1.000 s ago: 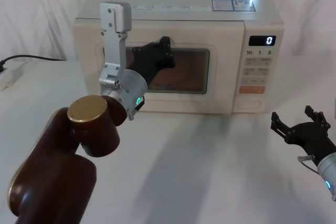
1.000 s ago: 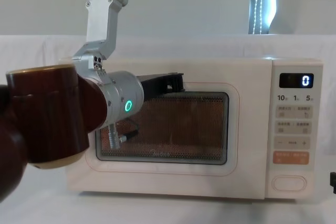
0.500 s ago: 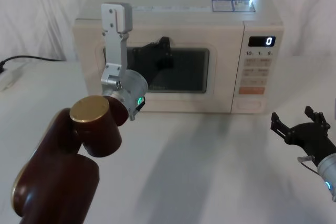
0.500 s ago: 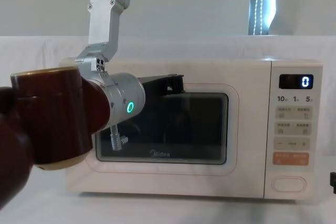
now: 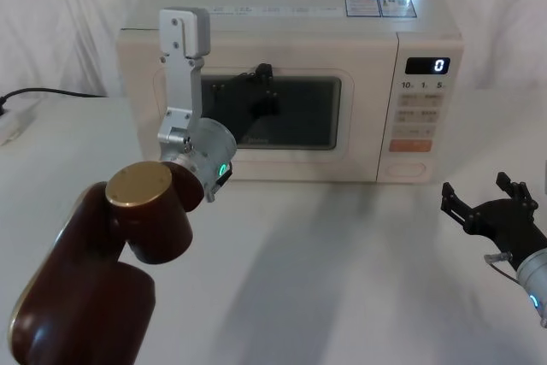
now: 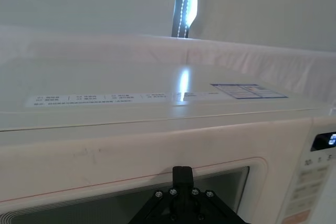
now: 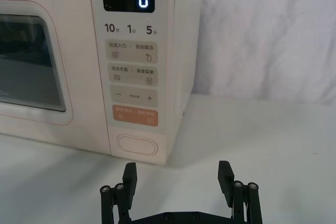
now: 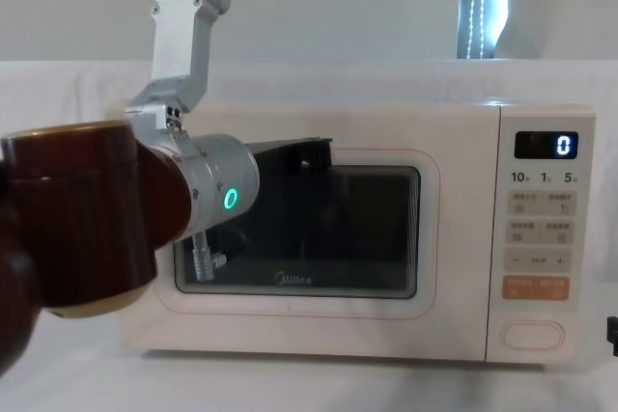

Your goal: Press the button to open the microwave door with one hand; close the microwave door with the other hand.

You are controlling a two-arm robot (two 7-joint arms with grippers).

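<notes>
Microwave: I see the microwave (image 5: 291, 91) standing at the back of the white tabletop (image 5: 325, 262), its display showing 0.

Microwave door: the microwave door (image 8: 319, 238) sits flush with the front of the oven — shut, with the dark window and the Midea logo facing me.

Button: the button (image 7: 137, 145) is at the bottom of the control panel, on the oven's right side, just under the orange key (image 7: 134, 115); nothing is touching it.

Left gripper: my left gripper (image 5: 256, 91) is raised in front of the upper part of the door window, at or very near the frame. From the left wrist view I get only its black tip (image 6: 182, 182) against the door's top edge, so I cannot tell how the fingers are set.

Right gripper: my right gripper (image 7: 177, 178) hangs low over the tabletop, in front of the oven and off to its right, well apart from the panel. Its fingers (image 7: 226, 174) are spread wide with nothing between them — the button lies ahead of the left finger in the right wrist view.

Cable: a black cable (image 5: 47, 94) runs along the tabletop at the far left.
</notes>
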